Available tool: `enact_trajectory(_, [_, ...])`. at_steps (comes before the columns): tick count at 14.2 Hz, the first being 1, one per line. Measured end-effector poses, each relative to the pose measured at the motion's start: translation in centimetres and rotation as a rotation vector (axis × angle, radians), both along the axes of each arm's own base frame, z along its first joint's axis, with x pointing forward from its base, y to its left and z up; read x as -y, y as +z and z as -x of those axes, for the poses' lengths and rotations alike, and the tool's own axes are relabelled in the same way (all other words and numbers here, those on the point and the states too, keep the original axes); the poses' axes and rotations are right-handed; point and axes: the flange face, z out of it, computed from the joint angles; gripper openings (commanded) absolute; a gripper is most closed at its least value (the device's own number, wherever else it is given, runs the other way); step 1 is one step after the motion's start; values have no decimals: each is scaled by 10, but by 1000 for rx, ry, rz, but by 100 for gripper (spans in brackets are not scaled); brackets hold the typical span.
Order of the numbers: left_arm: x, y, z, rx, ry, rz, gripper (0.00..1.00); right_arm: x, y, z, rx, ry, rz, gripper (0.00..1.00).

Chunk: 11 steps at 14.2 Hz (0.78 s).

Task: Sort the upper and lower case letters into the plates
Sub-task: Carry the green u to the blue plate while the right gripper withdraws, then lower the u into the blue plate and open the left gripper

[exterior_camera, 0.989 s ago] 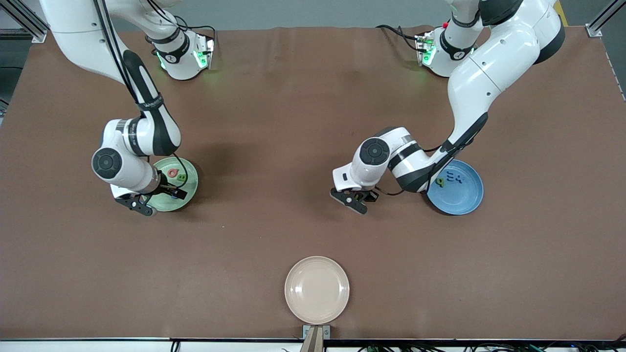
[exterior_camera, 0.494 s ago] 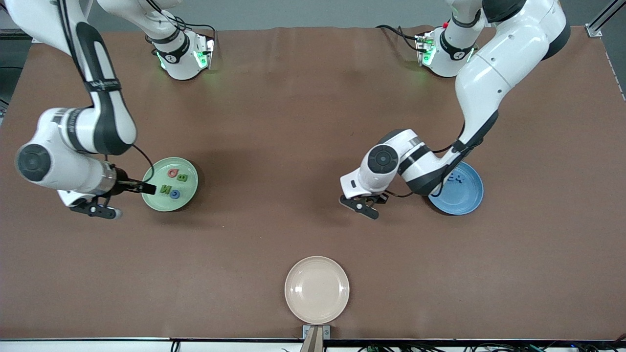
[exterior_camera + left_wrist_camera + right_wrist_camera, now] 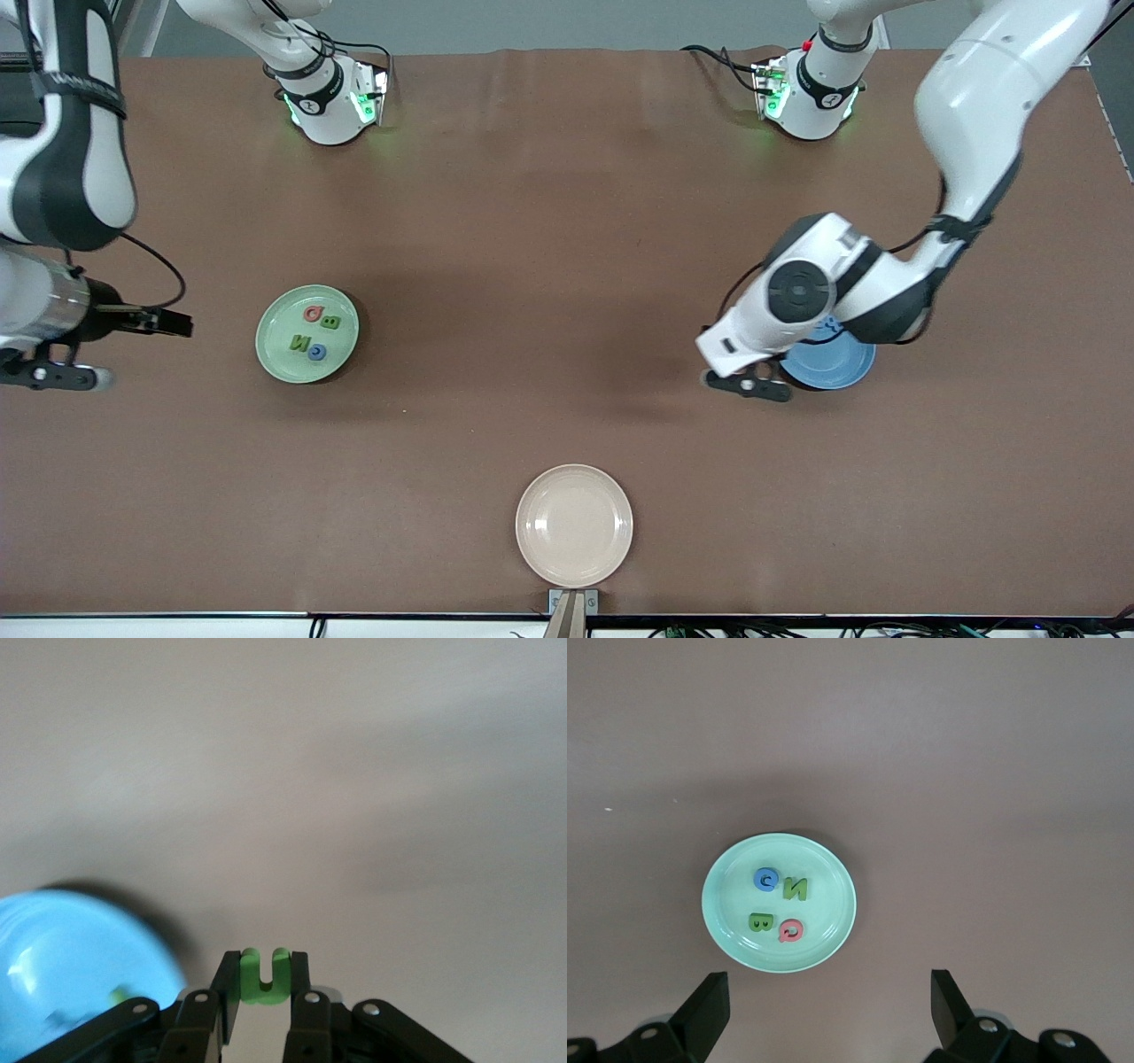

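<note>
Mint green plate [image 3: 306,334] is sitting toward the right arm's end of the table, carrying four letters: a red one [image 3: 313,313], a green B [image 3: 330,322], a green N [image 3: 299,343] and a blue C [image 3: 318,353]. The right gripper [image 3: 830,1010] is hanging in the air over bare table at that end, jaws wide apart and holding nothing. The blue plate [image 3: 833,363] is lying toward the left arm's end, partly hidden under the left arm. The left gripper [image 3: 264,988] is hovering over the table just beside the blue plate, jaws clamped on a small green letter [image 3: 265,975]. A cream plate [image 3: 574,525] is resting nearest the front camera.
</note>
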Motion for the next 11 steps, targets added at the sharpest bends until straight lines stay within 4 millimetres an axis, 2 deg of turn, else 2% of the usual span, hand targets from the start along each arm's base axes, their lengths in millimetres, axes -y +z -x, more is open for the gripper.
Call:
enact_trajectory(2, [-57, -2, -2, -32, 66, 4, 9, 9, 24, 0, 6, 27, -5, 100])
enact_trajectory(4, [-108, -20, 2, -47, 97, -35, 9, 31, 29, 3, -1, 27, -11, 100])
enact_trajectory(5, [-126, -30, 5, -45, 101, -52, 9, 43, 28, 5, -4, 28, -14, 100])
enact_trajectory(7, [-138, -40, 7, -25, 97, -50, 9, 55, 29, 6, -5, 50, -21, 100])
enact_trajectory(11, [-132, -58, 14, 8, 50, -54, 9, 60, 40, 5, 18, 80, -21, 100])
